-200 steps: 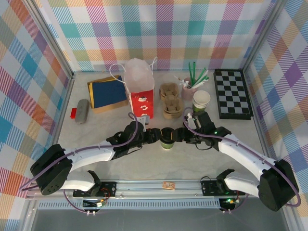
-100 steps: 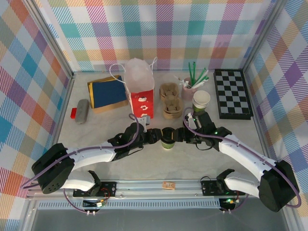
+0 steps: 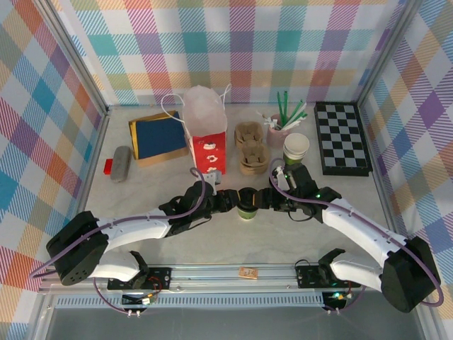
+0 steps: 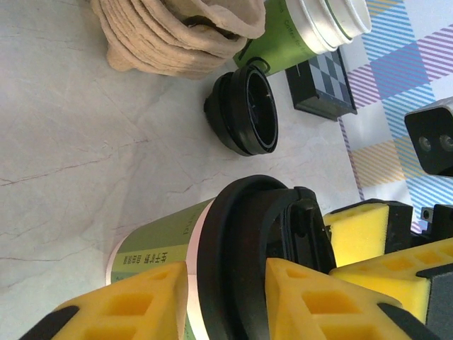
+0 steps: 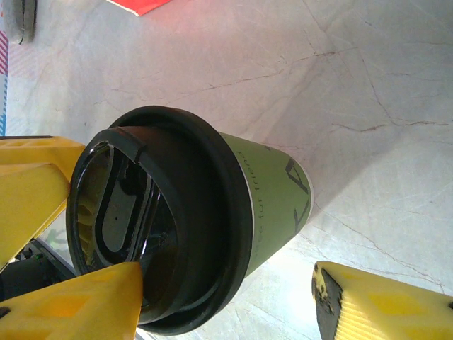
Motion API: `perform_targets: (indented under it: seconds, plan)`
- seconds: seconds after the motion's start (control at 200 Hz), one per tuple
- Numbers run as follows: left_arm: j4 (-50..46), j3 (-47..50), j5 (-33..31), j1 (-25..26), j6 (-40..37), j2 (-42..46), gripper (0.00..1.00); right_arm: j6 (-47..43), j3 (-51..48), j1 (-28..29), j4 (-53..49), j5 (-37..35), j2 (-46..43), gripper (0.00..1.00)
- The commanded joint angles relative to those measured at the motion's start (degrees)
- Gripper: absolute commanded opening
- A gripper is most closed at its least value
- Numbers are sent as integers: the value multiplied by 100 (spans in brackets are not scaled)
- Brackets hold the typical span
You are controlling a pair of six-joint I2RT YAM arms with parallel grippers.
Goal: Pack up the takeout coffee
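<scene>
While paper-walled, takeout coffee (image 5: 272, 202) round, black-lidded.

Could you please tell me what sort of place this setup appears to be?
Probably a robot test cell staged as a coffee takeout counter: plaid-printed walls in a metal frame, with a lidded takeout coffee, a paper bag and pulp cup carriers on the marble-look table.

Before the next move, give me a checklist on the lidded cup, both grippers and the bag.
1. Seating of the black lid on the takeout coffee: ok.
2. Takeout coffee standing on the marble table: ok.
3. Hold by the right gripper: not ok, open, one finger apart from the cup wall.
4. Hold by the left gripper: cannot tell.
5. Stance of the red paper bag, upright: ok.
6. Bag mouth open: cannot tell.
</scene>
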State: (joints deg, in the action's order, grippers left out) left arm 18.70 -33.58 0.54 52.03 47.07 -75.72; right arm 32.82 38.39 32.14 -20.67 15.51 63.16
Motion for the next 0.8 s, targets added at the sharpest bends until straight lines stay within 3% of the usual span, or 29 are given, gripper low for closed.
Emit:
perform_targets:
  seconds: [0.0,0.795]
  plan:
    - [-1707,62,115,149,-169,-57,36,-38,-113,-41,-231,-112,-23,64]
    - [-2088,-575,121,151,-305,248,48,-91,36,-41,-192,18,-14,63]
